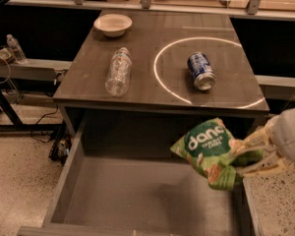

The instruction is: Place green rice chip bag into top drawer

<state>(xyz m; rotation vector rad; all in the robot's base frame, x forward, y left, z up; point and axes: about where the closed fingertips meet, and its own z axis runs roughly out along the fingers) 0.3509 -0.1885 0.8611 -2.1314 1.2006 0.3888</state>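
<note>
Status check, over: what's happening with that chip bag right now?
End effector at right, shut on green rice chip bag. Bag hangs over open top drawer, right side, not yet inside. Can, bottle, bowl on tabletop, none in the way.

Dim overhead light is drawing a glowing ring point(155, 70) on the table point(137, 28). Lower right, the gripper point(242, 160) clutching the green rice chip bag point(206, 146) is shading the top drawer point(128, 195).
</note>
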